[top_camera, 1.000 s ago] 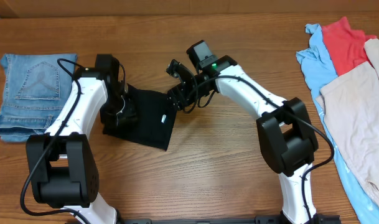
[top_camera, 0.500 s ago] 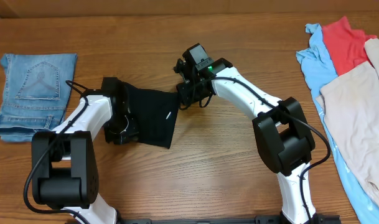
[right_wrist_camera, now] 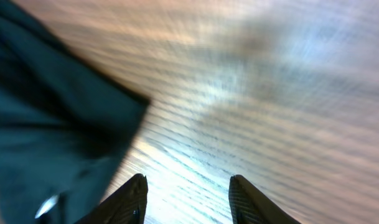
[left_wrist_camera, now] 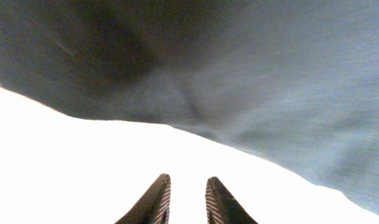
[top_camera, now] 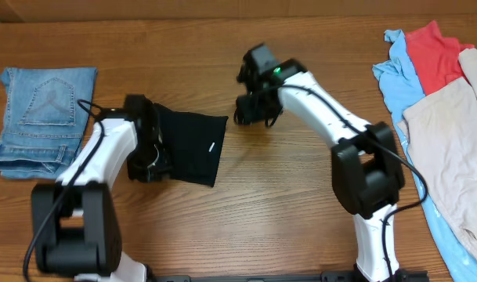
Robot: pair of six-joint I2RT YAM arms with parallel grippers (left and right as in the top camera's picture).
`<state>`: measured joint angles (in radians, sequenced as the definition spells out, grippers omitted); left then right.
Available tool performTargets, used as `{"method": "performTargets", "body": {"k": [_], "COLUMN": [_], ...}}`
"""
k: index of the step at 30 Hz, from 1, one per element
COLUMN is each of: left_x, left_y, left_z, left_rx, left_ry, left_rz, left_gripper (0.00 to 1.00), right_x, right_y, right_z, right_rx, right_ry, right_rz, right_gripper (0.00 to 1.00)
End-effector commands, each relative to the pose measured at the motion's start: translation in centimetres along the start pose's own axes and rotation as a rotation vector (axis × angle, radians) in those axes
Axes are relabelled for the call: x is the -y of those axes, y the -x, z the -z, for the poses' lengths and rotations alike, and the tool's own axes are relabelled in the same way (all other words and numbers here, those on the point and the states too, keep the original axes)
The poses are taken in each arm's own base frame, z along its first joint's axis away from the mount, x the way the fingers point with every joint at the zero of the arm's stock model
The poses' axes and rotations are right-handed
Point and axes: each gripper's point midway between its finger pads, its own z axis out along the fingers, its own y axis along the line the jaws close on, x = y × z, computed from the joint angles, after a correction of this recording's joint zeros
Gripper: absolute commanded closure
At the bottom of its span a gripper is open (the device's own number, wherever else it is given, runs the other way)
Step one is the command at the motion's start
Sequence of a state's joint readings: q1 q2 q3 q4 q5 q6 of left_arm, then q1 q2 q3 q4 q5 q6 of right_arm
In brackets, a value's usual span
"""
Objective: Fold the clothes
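Folding of the plain black short-sleeved T-shirt (top_camera: 193, 146) looks unfinished; left jaws nearly together, right jaws apart, both empty. Next I'd go back to the T-shirt with both grippers.

one black shirt (top_camera: 193, 145), one jeans (top_camera: 41, 117), three garments (top_camera: 449, 141).

surface: wooden table (top_camera: 285, 211), brown grain | light: even from above, glare in wrist views

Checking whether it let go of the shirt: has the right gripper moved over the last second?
Yes. The right gripper has shifted right, farther from the jeans and away from the black T-shirt, toward the clothes pile.
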<state>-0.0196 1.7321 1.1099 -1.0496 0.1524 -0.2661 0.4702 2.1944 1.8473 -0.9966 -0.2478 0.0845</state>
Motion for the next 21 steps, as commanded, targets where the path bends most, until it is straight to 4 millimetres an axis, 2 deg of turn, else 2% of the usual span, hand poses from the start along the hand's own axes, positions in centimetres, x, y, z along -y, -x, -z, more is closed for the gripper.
{"method": "performTargets", "body": {"k": [1, 5, 6, 9, 16, 21], "left_x": [1.6, 1.6, 1.7, 1.9, 2.5, 2.8], "left_y": [2.0, 2.9, 3.3, 4.1, 5.1, 5.7], "left_z": [6.0, 7.2, 7.0, 6.1, 3.1, 0.7], "left_rx": [0.238, 0.31, 0.318, 0.329, 0.258, 0.207], "left_ry": [-0.056, -0.058, -0.065, -0.075, -0.105, -0.116], "left_rz": [-0.052, -0.02, -0.008, 0.021, 0.029, 0.034], "left_gripper": [0.75, 0.71, 0.71, 0.7, 0.69, 0.69], "right_x": [-5.5, -8.3, -9.6, -11.5, -13.6, -14.0], "right_y": [3.9, 3.3, 2.6, 1.4, -0.7, -1.4], "right_z": [7.8, 7.4, 6.6, 4.6, -0.7, -4.1], "right_rx": [0.192, 0.187, 0.161, 0.109, -0.003, -0.035], "right_ry": [0.182, 0.316, 0.387, 0.484, 0.643, 0.65], "right_rz": [0.219, 0.318, 0.361, 0.388, 0.374, 0.379], "right_gripper": [0.56, 0.6, 0.63, 0.65, 0.67, 0.67]}}
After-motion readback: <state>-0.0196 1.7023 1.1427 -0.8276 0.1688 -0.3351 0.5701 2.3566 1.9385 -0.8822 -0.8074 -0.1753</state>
